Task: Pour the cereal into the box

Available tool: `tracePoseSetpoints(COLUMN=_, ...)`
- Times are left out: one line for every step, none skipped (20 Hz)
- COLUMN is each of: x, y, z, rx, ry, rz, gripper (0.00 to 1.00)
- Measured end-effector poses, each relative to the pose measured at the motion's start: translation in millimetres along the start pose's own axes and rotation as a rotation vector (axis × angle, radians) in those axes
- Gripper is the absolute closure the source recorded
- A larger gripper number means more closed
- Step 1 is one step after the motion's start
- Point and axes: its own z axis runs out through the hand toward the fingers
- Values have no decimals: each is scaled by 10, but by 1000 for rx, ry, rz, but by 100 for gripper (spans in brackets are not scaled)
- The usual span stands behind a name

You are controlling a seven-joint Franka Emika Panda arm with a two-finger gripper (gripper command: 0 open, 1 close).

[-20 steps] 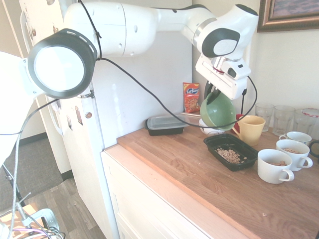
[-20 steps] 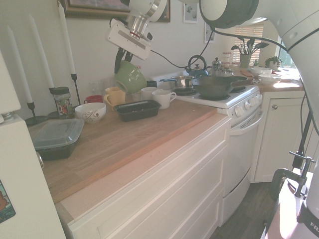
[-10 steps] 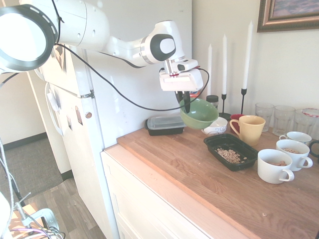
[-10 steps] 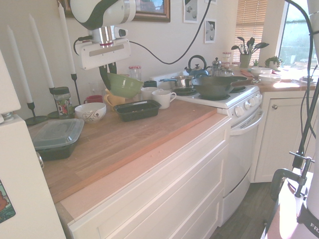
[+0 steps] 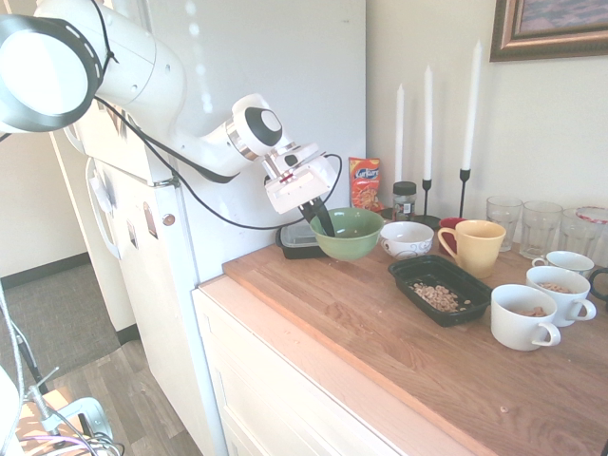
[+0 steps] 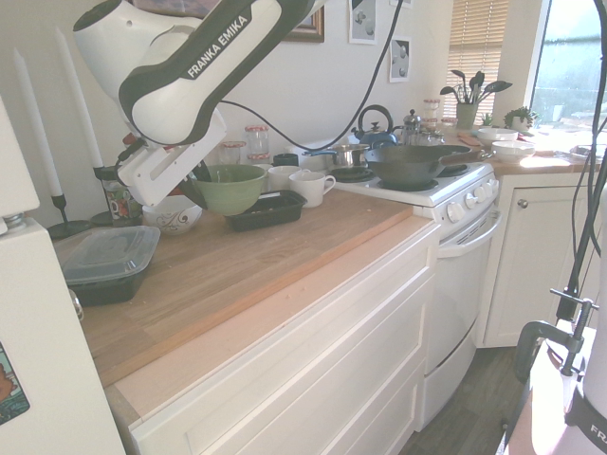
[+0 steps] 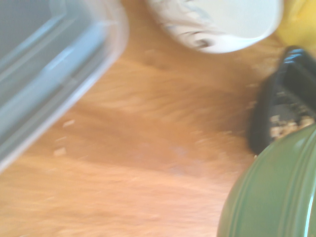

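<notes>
Gripper (image 5: 320,220) is clamped on the green bowl's (image 5: 349,233) rim just above the counter (image 5: 380,332), and the box (image 5: 440,288) with cereal (image 5: 438,297) sits further right, long axis angled toward the mugs.

Sunlit kitchen: wooden counter (image 5: 399,332), white stove (image 6: 446,204), blinds window (image 6: 479,57).

Box (image 5: 472,296): a shallow black rectangular tray with rounded corners and raised rim, lay flat on the wooden counter right of center in the first exterior view; in the second exterior view it (image 6: 266,208) sat left of center. Cereal (image 5: 438,297): small heap of tan puffed pieces, rested inside the tray toward its nearer end; a blurred patch showed at the wrist view's right edge (image 7: 285,127).
</notes>
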Motion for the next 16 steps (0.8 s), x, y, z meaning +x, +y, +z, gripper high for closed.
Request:
tracePoseSetpoints(x=-74, y=-28, z=5, rx=1, ry=-1, rz=-6, gripper=100)
tracePoseSetpoints(x=-146, y=-48, z=26, rx=2, ry=-3, rz=-12, gripper=100)
tracePoseSetpoints(x=-218, y=-62, z=64, rx=5, ry=-6, rz=-15, gripper=100)
tracePoseSetpoints(x=-287, y=-76, z=117, rx=8, ry=-12, rz=-19, gripper=100)
tracePoseSetpoints(x=-351, y=-88, z=176, rx=10, ry=-14, rz=-23, gripper=100)
tracePoseSetpoints(x=-402, y=-101, z=243, rx=11, ry=-15, rz=-26, gripper=100)
tracePoseSetpoints(x=-438, y=-113, z=307, rx=14, ry=-15, rz=-30, gripper=100)
tracePoseSetpoints(x=-465, y=-125, z=363, rx=17, ry=-16, rz=-34, gripper=100)
tracePoseSetpoints(x=-481, y=-134, z=410, rx=19, ry=-17, rz=-38, gripper=100)
tracePoseSetpoints(x=-487, y=-139, z=441, rx=23, ry=-18, rz=-40, gripper=100)
tracePoseSetpoints(x=-486, y=-141, z=458, rx=26, ry=-16, rz=-42, gripper=100)
tracePoseSetpoints(x=-478, y=-138, z=467, rx=27, ry=-14, rz=-42, gripper=100)
tracePoseSetpoints(x=-470, y=-134, z=471, rx=27, ry=-12, rz=-43, gripper=100)
tracePoseSetpoints(x=-466, y=-131, z=474, rx=27, ry=-11, rz=-43, gripper=100)
tracePoseSetpoints(x=-465, y=-129, z=476, rx=26, ry=-10, rz=-44, gripper=100)
tracePoseSetpoints(x=-470, y=-130, z=491, rx=25, ry=-10, rz=-46, gripper=100)
